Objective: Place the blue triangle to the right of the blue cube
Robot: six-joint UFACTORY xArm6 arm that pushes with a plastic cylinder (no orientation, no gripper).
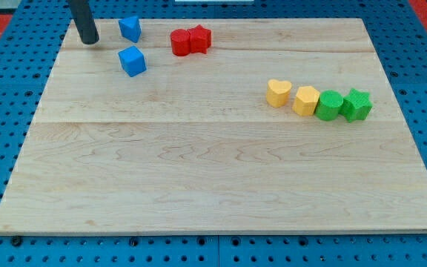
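The blue triangle [130,28] lies near the view's top left of the wooden board. The blue cube [132,61] sits just below it, a small gap apart. My tip [89,41] is the lower end of a dark rod at the view's top left. It stands left of the blue triangle and up-left of the blue cube, touching neither.
Two red blocks [190,41] touch each other right of the blue triangle. At the view's right, a yellow heart [277,93], a second yellow block [307,100], a green block [330,105] and a green star [357,104] form a row. The wooden board [199,170] rests on a blue pegboard.
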